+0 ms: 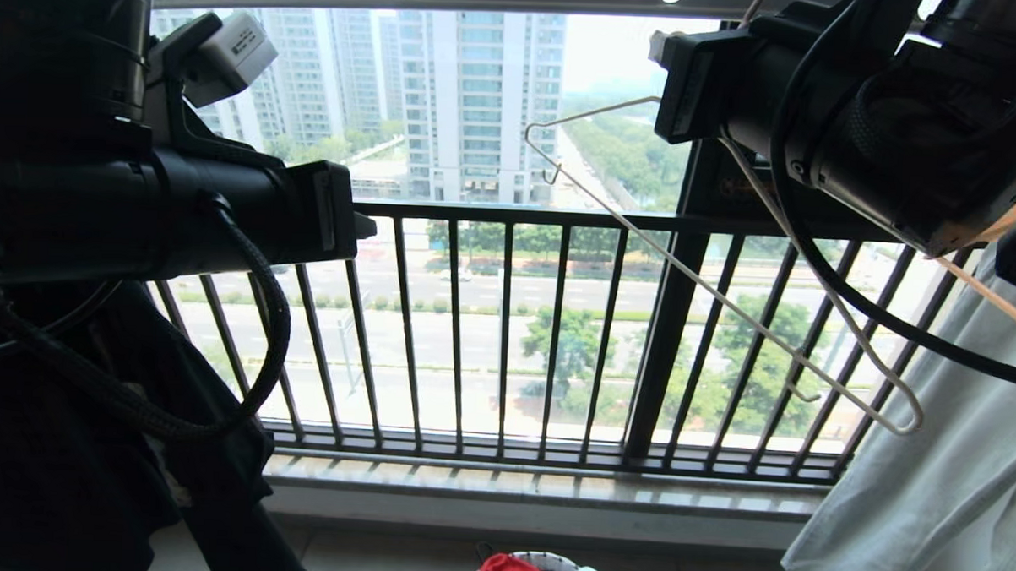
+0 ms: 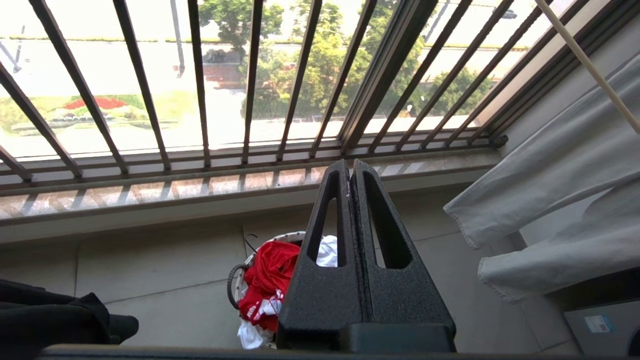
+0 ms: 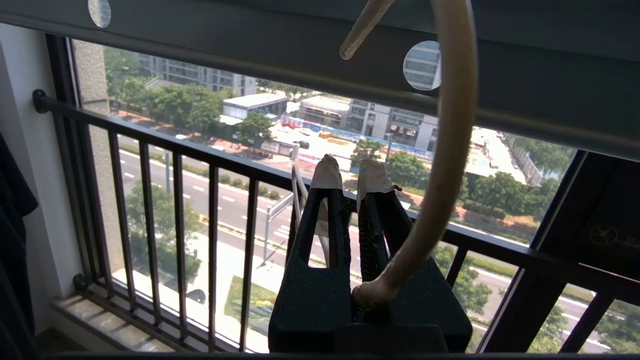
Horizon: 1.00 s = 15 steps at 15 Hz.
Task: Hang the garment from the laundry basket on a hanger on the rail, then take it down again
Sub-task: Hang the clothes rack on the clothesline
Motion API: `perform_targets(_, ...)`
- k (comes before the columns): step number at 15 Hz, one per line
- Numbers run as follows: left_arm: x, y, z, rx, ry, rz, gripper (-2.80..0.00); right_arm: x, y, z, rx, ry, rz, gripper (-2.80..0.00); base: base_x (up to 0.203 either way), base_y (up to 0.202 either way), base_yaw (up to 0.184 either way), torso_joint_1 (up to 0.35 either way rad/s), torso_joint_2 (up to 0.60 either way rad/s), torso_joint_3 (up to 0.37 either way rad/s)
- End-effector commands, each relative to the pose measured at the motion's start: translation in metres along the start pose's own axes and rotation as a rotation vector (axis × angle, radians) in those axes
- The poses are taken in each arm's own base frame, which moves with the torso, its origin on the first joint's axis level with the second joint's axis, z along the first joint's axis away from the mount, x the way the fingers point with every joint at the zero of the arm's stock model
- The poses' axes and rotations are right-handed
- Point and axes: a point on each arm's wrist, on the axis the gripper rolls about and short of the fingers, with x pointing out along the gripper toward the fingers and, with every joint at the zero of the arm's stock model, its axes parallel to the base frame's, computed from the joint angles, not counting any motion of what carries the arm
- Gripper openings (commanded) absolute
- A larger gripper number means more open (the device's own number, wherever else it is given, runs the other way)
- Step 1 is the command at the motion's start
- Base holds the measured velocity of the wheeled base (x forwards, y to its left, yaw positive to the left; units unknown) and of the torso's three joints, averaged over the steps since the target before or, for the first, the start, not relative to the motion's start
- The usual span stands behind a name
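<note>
While the right hand (image 3: 350, 175) grips the wire hanger (image 1: 710, 297) by its neck just under the rail (image 3: 280, 55), the left hand (image 2: 350, 167) hangs clenched and empty. The red garment (image 2: 267, 280) lies in the laundry basket (image 2: 235, 282) on the floor, far below both hands.

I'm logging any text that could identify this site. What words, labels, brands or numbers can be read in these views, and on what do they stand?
No text here can be read.
Red garment in the laundry basket: white lettering, crumpled, too small to read.
Dark panel by the railing: gold emblem and line of text, too faint.
Grey box on the floor: sticker, too small.
Camera housing on the left arm: dark marking, blurred.
</note>
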Motion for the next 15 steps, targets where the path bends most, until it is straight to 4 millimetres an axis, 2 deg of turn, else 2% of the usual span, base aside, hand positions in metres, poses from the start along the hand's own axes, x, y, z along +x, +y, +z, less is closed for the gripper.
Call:
perform_targets(1,-0.002,0.001,0.001,-0.003,-0.007,0.001,-2.8,0.009,-0.001,-0.002,-0.005,-0.001,-0.013,-2.8,0.0,0.0,0.0,0.0,0.0,0.0)
perform_targets(9,-0.008,0.001,0.003,-0.005,-0.018,-0.003,-2.8,0.019,-0.024,-0.004,-0.029,0.012,-0.082,-2.8,0.0,0.0,0.0,0.0,0.0,0.0)
perform_targets(15,-0.008,0.001,0.003,-0.005,-0.018,-0.005,-2.8,0.032,-0.025,-0.012,-0.033,0.018,-0.095,-2.8,0.0,0.0,0.0,0.0,0.0,0.0)
